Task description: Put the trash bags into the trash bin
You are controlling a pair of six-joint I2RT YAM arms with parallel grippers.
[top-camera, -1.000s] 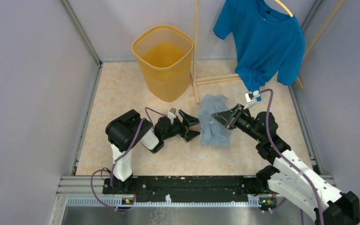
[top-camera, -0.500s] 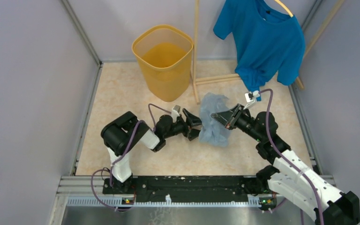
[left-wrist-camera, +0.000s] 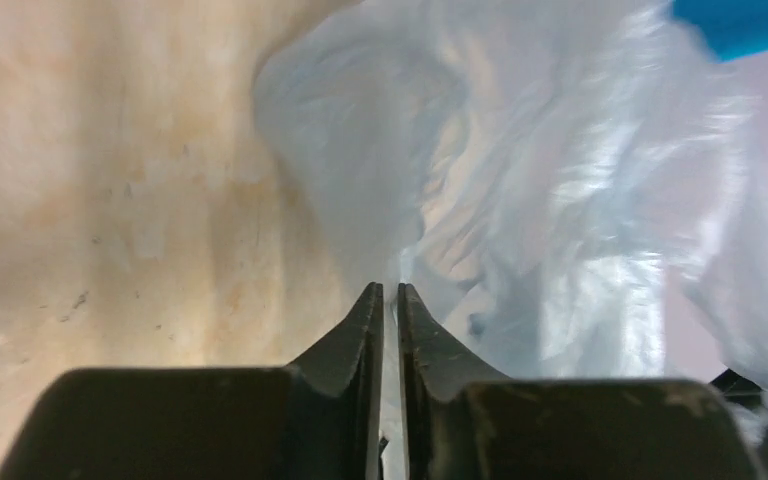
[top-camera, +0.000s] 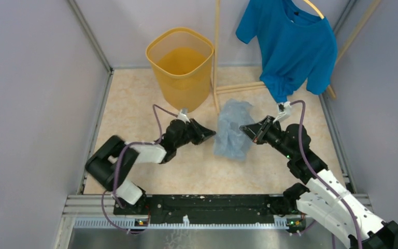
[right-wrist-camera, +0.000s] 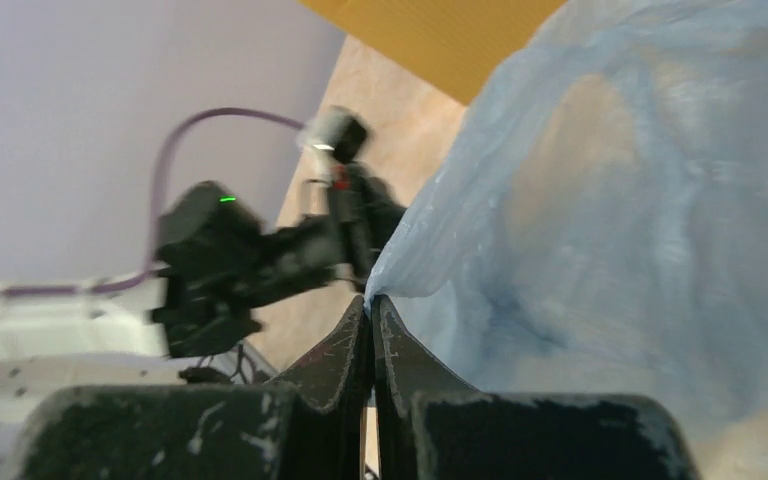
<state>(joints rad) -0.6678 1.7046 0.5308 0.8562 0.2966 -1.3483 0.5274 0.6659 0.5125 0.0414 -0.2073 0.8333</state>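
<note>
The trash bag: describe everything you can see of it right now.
The trash bag is a thin, crinkly film, pale blue and translucent, crumpled into a loose upright bunch over the beige table. It lies between the two arms, nearer than the yellow bin and apart from it. The left gripper is still closing at its left edge and the right gripper pinches its right edge, jaws closed on the plastic. Whether its lower end rests on the table is unclear.
</note>
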